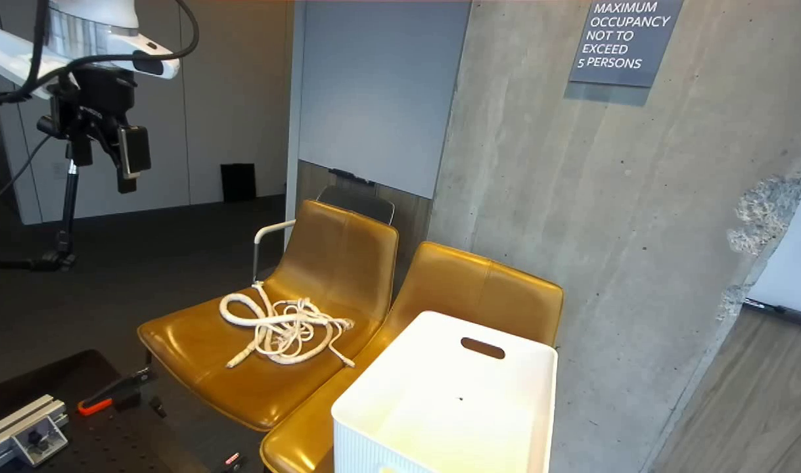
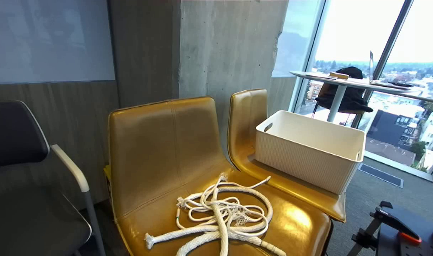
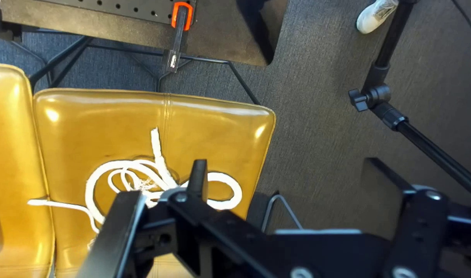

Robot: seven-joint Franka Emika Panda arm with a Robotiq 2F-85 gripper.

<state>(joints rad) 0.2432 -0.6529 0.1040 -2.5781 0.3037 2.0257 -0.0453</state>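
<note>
white rope (image 2: pixel 220 218) lies in one tangled heap on one tan chair (image 2: pixel 163 138); one white bin (image 2: pixel 301 160) sits on one matching chair (image 2: pixel 250 122). one empty tool (image 3: pixel 293 175), jaws wide apart, hangs well above.

Above the black Robotiq gripper (image 3: pixel 284 160), the Panda arm (image 1: pixel 104 10) is white and rounded, ringed by a silvery band (image 1: pixel 78 33) and carrying a white lobe (image 1: pixel 170 67) with a dark oval patch (image 1: pixel 148 66). A thick black cable (image 1: pixel 194 33) curves over the gripper. Its links (image 3: pixel 220 227) are angular, black and fastened with round silvery screws (image 3: pixel 433 195).
</note>
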